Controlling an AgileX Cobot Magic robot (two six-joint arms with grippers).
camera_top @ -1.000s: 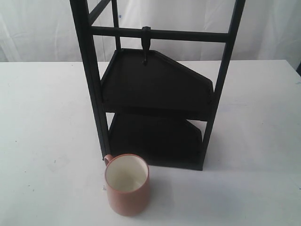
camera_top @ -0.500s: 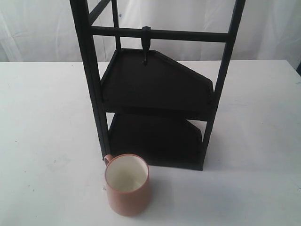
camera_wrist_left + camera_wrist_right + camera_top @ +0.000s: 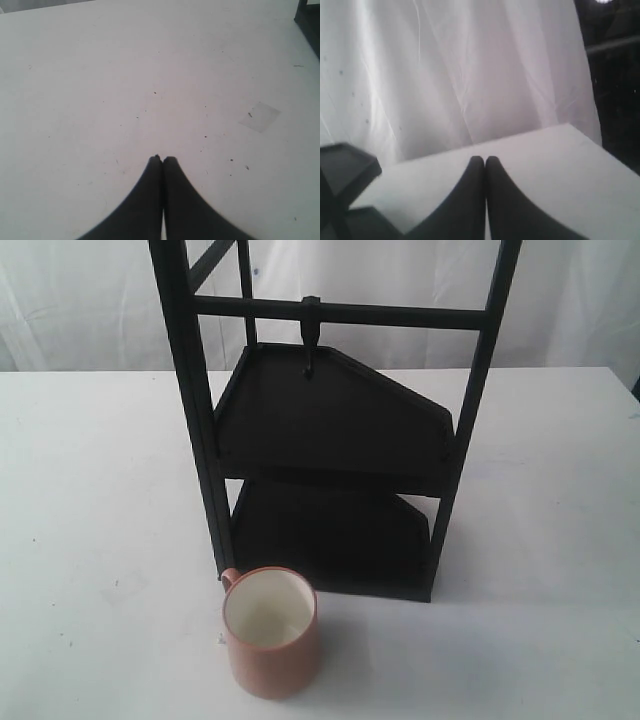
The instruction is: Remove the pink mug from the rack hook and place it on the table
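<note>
The jaws of the left gripper (image 3: 162, 159) are pressed together, tip against tip, with nothing held between them. It is seen over a bare stretch of the table (image 3: 100, 75), a white surface marked by a few dark specks and one faint square patch (image 3: 260, 116). A dark corner (image 3: 310, 20) is caught at the edge of the left wrist view; what it belongs to cannot be told from that view.

The jaws of the right gripper (image 3: 484, 159) are likewise closed on each other and nothing is pinched. Beyond them the far edge of the table is seen, and behind it a white curtain (image 3: 445, 75) hung in folds. The corner of a dark shelf (image 3: 345, 165) is seen to one side in that view.

In the exterior view the mug (image 3: 270, 635) is found standing upright on the table, mouth up, so that its cream inside is shown. It is placed just in front of the rack (image 3: 200, 440), close to the foot of its left post, with the handle (image 3: 229, 577) turned toward that post. The hook (image 3: 311, 340) is hung from the crossbar (image 3: 400, 315) well above the mug, and nothing is carried on it. Two dark shelves are held in the rack, the upper shelf (image 3: 335, 415) below the hook and the lower shelf (image 3: 330, 535) under that.
</note>
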